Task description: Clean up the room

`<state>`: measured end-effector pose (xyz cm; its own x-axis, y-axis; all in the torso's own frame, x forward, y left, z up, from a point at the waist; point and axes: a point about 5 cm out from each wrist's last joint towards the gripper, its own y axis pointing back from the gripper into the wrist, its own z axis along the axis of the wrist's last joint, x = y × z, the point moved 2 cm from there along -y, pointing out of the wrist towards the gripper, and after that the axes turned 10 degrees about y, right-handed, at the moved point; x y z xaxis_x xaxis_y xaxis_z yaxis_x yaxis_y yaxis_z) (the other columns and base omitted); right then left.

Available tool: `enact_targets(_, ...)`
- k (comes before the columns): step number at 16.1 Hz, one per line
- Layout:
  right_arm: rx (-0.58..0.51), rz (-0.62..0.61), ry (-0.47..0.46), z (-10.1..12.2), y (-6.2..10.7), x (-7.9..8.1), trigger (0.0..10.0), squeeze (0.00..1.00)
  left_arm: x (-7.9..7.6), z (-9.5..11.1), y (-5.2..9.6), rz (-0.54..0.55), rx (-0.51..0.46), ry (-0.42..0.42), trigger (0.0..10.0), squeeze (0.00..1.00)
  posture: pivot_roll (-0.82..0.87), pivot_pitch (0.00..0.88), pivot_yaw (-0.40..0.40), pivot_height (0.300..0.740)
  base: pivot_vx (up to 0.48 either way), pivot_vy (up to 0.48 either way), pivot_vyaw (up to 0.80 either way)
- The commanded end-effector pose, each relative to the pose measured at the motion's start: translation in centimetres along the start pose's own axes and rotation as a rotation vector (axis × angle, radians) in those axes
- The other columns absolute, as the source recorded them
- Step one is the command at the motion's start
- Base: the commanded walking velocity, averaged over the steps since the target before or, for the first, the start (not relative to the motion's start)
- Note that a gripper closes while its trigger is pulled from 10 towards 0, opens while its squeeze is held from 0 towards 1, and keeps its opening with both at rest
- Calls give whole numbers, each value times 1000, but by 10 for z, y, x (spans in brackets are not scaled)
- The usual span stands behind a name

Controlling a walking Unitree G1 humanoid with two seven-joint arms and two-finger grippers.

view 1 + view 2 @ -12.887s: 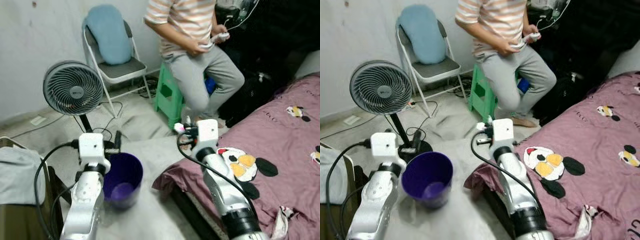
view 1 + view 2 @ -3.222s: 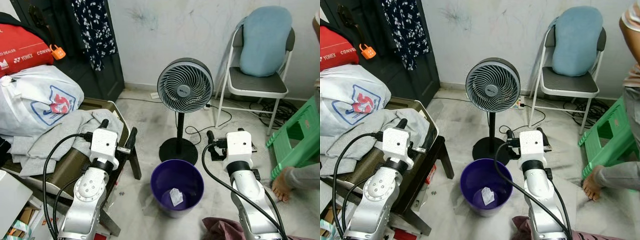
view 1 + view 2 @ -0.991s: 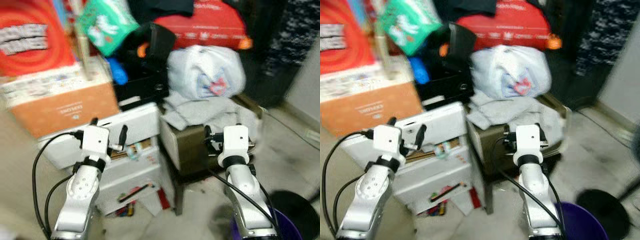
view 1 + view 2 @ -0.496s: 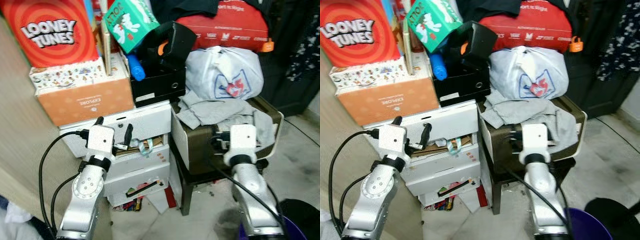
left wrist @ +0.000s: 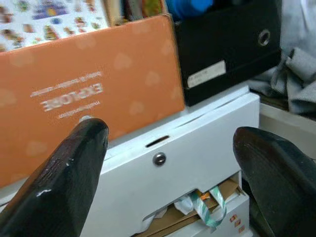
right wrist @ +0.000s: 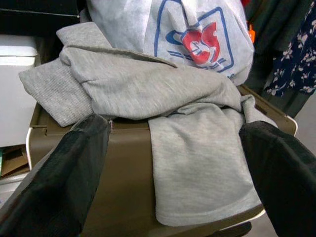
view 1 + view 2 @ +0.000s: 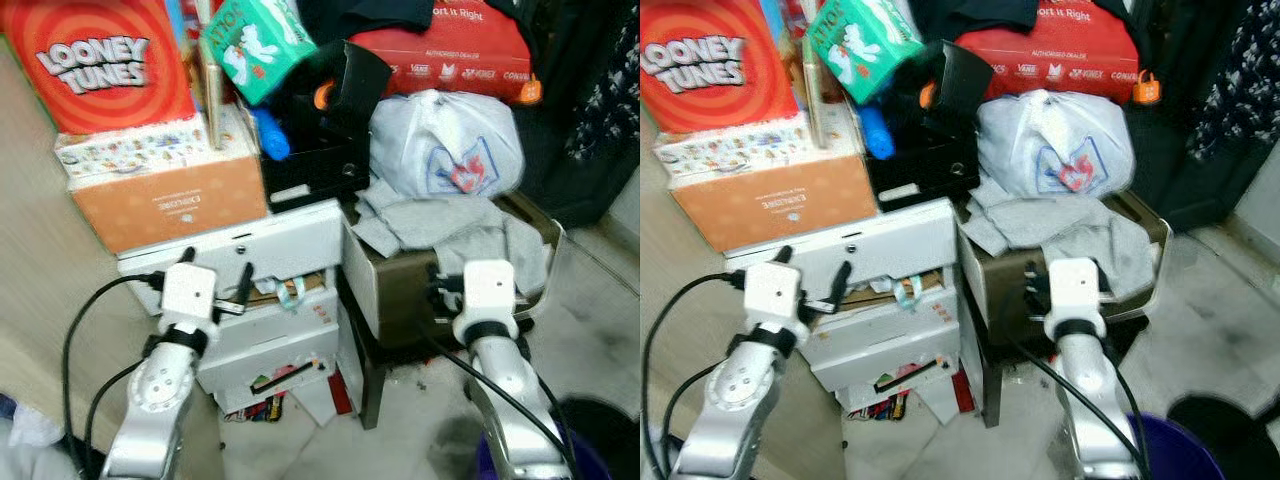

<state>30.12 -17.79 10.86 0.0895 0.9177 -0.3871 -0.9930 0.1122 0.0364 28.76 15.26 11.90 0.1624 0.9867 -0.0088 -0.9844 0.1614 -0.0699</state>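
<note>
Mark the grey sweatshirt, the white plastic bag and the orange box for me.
grey sweatshirt point(image 6: 192, 143): right wrist view, on the part hanging over the brown bin's edge.
white plastic bag point(image 7: 1055, 140): right eye view, middle of its front.
orange box point(image 7: 170, 205): left eye view, centre of its front face.

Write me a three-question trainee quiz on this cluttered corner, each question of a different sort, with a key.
1. True or false: the grey garment lies draped over the brown box.
2. What sits on the grey garment? A) a white plastic bag B) a kettle C) a lamp
3. Fill in: the right gripper and the left gripper both have their fingers ____.

Key: 1 true; 2 A; 3 open
</note>
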Motion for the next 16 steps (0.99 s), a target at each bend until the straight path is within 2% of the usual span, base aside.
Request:
enact_targets(1, 6, 19, -3, 1, -2, 5, 10000, 0, 4, 1, 1, 6, 3, -10, 10000, 0, -112, 0, 39, 740, 0, 0, 800)
enact_targets(5, 7, 20, -11, 1, -3, 6, 10000, 0, 6, 1, 0, 14, 3, -15, 10000, 0, -109, 0, 42, 740, 0, 0, 713)
enact_targets(16, 10, 8, -6, 1, -5, 5, 10000, 0, 3, 2, -3, 4, 1, -1, 10000, 0, -112, 0, 42, 740, 0, 0, 0)
